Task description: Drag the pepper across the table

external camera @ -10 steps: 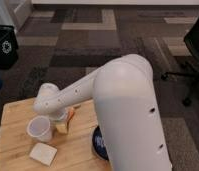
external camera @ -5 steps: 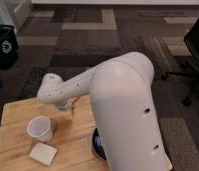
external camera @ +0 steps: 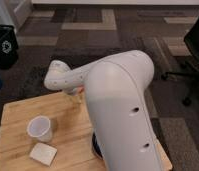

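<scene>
**Counter Surface and Contents**

You see a light wooden counter (external camera: 23,112) with plank seams, occupying the lower left of the camera view and standing on dark patterned carpet (external camera: 93,35). A white cup (external camera: 40,128) stands upright on its left portion. Just beside the cup, nearer the front edge, lies a flat white square item (external camera: 43,153). The pincer (external camera: 78,93) sits over the counter's far edge, largely hidden behind the white arm (external camera: 120,115), which covers the counter's right side.
</scene>
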Motion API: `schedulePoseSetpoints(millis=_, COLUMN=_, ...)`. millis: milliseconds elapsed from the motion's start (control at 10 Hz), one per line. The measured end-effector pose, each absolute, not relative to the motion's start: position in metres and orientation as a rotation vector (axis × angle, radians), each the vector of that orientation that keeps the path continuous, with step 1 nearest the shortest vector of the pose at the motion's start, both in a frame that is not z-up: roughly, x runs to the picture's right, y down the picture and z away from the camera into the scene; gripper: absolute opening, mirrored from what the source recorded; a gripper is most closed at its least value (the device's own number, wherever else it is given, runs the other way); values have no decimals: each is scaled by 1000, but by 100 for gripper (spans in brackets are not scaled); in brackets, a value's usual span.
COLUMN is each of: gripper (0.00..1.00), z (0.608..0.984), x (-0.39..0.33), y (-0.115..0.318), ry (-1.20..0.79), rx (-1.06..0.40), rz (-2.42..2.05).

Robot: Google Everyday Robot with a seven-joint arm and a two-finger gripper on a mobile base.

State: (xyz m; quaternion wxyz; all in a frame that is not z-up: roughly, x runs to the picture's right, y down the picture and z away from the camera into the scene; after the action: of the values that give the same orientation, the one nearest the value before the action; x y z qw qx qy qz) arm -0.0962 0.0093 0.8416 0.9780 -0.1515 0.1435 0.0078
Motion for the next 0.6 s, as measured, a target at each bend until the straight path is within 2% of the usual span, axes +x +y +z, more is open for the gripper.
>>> schedulePoseSetpoints(millis=600, gripper=65, z=838, x=-97, y=11, ry=288, rx=-317, rz=22)
